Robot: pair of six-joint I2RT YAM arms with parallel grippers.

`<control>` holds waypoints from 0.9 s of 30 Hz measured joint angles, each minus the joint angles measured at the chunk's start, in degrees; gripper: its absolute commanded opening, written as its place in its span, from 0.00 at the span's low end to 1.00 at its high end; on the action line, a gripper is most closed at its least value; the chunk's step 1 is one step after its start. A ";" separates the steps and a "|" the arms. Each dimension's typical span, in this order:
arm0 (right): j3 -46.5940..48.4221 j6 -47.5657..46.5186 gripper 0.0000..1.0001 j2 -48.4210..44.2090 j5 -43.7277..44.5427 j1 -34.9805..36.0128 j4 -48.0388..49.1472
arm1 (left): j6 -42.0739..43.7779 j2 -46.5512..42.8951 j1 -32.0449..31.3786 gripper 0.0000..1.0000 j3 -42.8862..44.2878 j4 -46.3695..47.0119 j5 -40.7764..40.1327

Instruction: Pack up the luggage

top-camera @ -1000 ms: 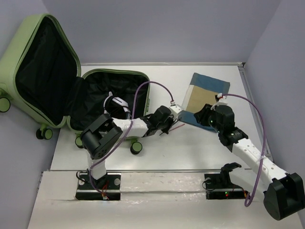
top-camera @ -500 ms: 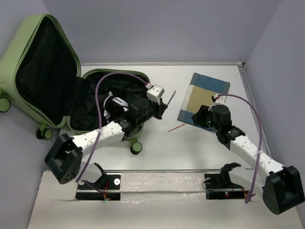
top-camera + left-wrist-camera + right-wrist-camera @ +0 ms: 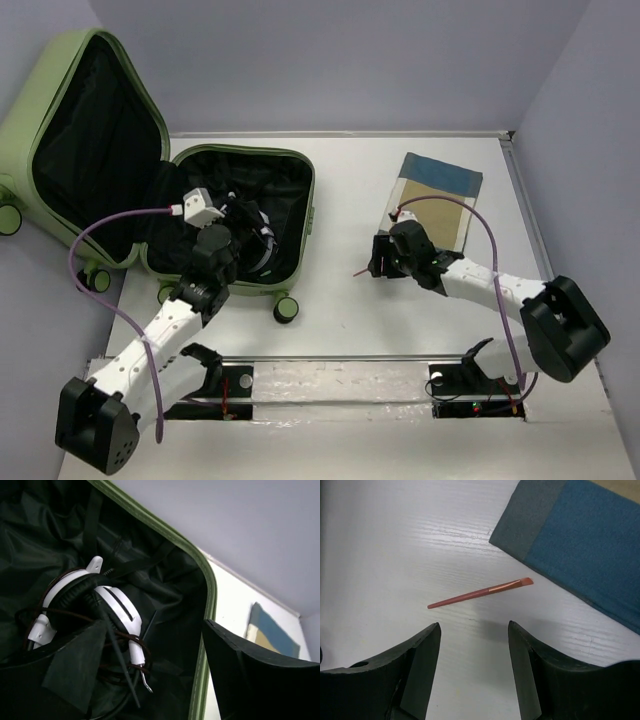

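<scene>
Only wrist views show you the jaws: left gripper [image 3: 155,625] wide over headphones [image 3: 117,607] in the luggage [image 3: 210,591], right gripper [image 3: 474,626] parted above a brush [image 3: 480,592].

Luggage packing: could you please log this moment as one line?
luggage: open, headphones inside | left pincer: open above headphones | right pincer: open over red brush on table | held: nothing
</scene>
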 measured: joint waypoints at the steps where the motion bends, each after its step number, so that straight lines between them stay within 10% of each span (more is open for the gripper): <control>1: 0.31 0.37 0.63 1.09 0.57 0.37 0.00 | -0.44 -1.36 0.00 0.92 -0.46 -0.28 -0.57; 13: 6.73 4.79 0.58 13.46 7.78 3.58 -0.02 | -2.34 -17.53 0.02 0.92 -1.18 -2.54 11.98; 27: 10.93 6.82 0.20 17.90 16.98 8.46 -2.97 | -2.34 -18.40 0.00 0.94 -1.05 -4.24 26.01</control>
